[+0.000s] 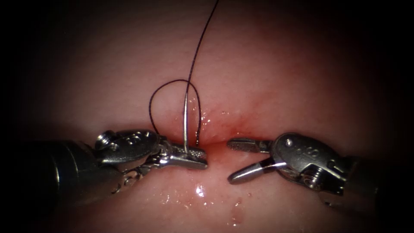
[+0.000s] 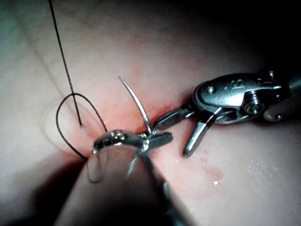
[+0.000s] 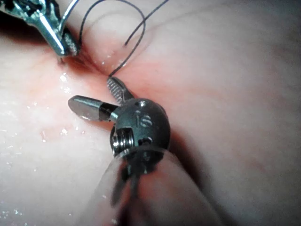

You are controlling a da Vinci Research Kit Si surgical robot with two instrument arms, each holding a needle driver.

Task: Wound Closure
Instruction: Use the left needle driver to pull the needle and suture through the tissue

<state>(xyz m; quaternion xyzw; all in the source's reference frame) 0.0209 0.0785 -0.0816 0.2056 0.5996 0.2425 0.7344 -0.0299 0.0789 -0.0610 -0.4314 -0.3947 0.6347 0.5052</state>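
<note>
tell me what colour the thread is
The thread is dark, near black; clearest in the endoscope view, looping above the needle.

Tissue point(image 1: 302, 77): soft, pink, wet, shiny near cut. Needle point(image 1: 185, 123): thin, smooth, shiny metal. Thread point(image 1: 196, 56): dark, thin, matt. Left end effector point(image 1: 194, 159): bright shiny metal, rough grip. Right end effector point(image 1: 237, 159): grey metal, duller.

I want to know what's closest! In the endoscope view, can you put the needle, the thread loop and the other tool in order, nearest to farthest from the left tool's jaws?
1. The needle: held in the left tool, standing up from its shut jaws.
2. The thread loop: just above, on the tissue.
3. The right tool: across the cut, on the right, jaws open and holding nothing.
</note>
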